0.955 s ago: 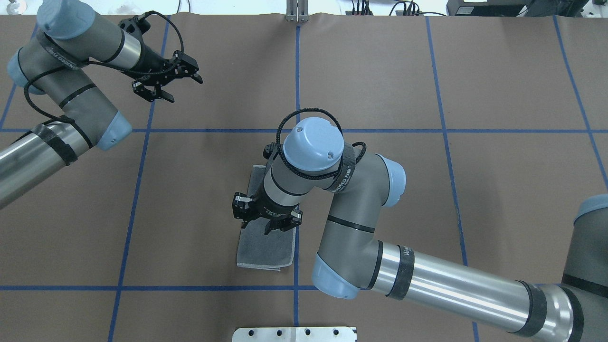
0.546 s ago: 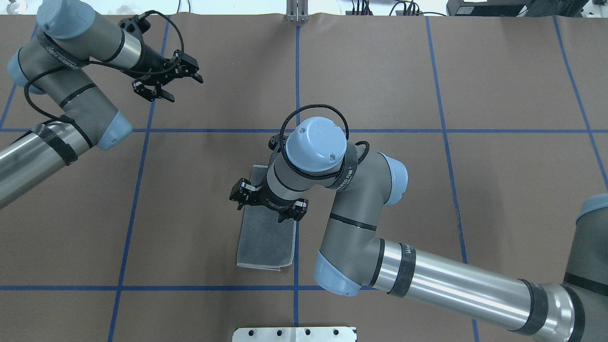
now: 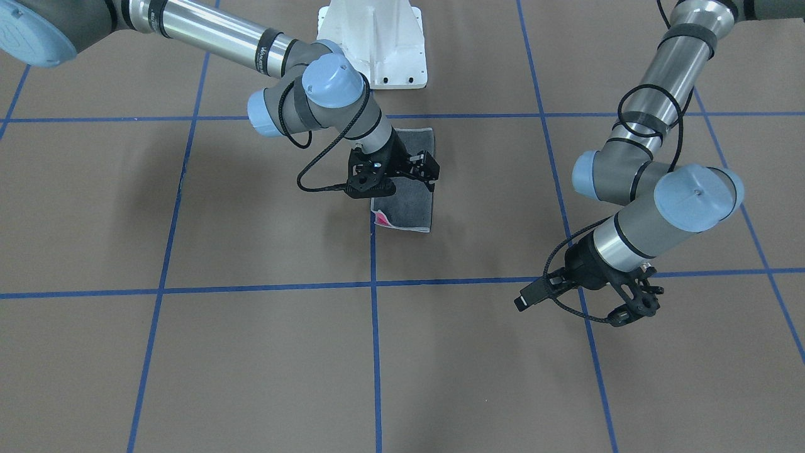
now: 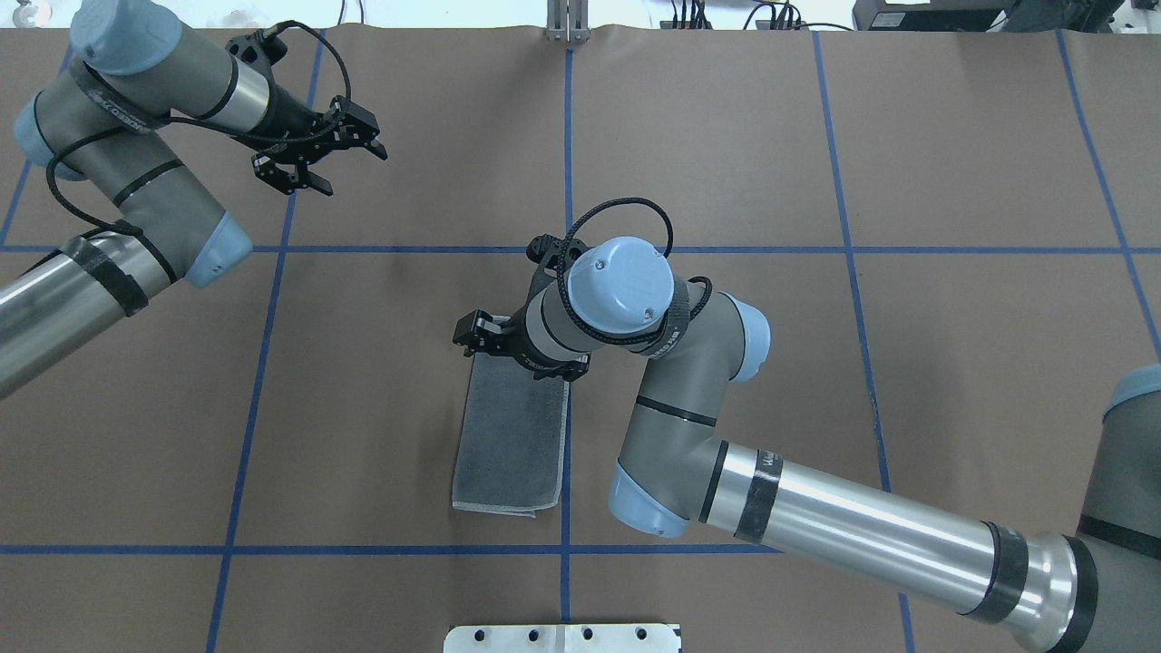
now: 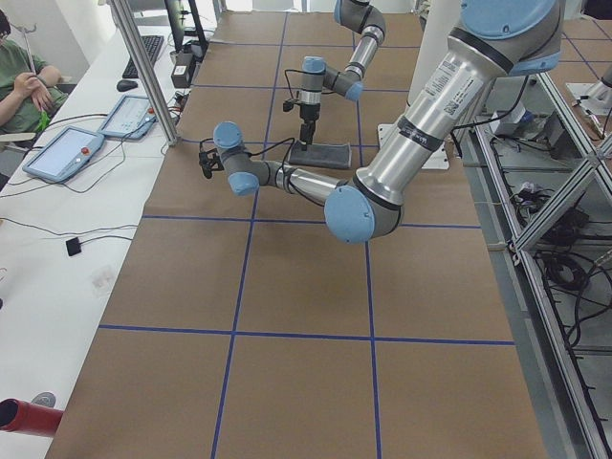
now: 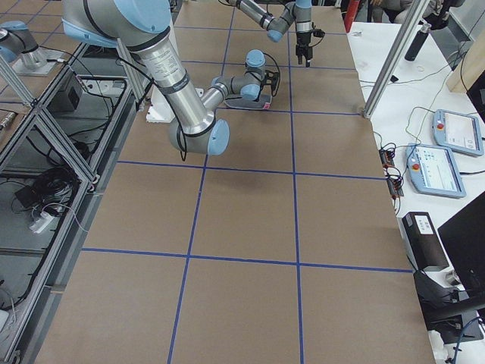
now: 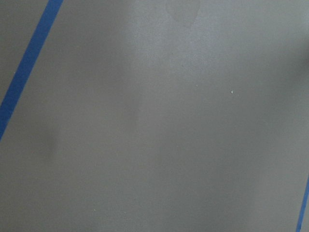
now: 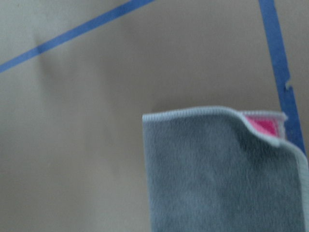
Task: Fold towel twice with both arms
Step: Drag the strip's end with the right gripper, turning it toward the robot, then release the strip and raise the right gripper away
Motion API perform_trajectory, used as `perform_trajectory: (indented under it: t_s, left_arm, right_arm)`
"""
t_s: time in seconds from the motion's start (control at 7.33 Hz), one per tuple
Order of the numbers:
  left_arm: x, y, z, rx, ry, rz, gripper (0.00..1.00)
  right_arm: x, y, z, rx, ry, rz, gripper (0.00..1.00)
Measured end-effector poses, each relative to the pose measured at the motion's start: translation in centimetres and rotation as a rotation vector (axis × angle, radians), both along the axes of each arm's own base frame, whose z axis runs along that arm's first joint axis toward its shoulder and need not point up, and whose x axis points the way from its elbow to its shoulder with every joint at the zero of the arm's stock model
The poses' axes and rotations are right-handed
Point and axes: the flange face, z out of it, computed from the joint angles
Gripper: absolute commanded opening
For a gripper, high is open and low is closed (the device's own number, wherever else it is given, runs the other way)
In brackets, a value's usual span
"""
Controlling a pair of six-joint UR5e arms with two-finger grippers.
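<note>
The towel (image 4: 508, 444) lies on the table folded into a long narrow strip, dark grey face up, with a pale stitched border. A pink corner (image 3: 382, 218) peeks out at its far end, also in the right wrist view (image 8: 263, 124). My right gripper (image 4: 519, 352) is open and hovers just over the far end of the towel (image 3: 412, 211), holding nothing. My left gripper (image 4: 349, 170) is open and empty, well off to the far left above bare table; it also shows in the front-facing view (image 3: 635, 308).
Brown paper with blue tape grid lines (image 4: 567, 181) covers the table. The white pedestal base (image 3: 377, 44) stands at the robot's side, near the towel. A metal plate (image 4: 562, 638) sits at the near edge. A person and tablets (image 5: 67, 153) are beside the far edge.
My right gripper has moved from the middle of the towel to its far end, still open. The towel and the left arm have not moved.
</note>
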Motion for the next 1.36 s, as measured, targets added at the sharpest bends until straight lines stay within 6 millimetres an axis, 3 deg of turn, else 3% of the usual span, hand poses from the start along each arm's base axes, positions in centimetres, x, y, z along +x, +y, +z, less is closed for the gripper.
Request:
perform_trajectory:
  t_s: [1.09,1.36]
  left_arm:
    - [0.2,0.4,1.0,-0.011,-0.008,0.004,1.0]
    - [0.3,0.5,0.9,-0.01,-0.007,0.005,1.0]
  right_arm:
    - [1.6,-5.2,3.4,0.0,0.064,0.066,1.0]
    - [3.6,-7.5,3.4,-0.011,0.057,0.079,1.0]
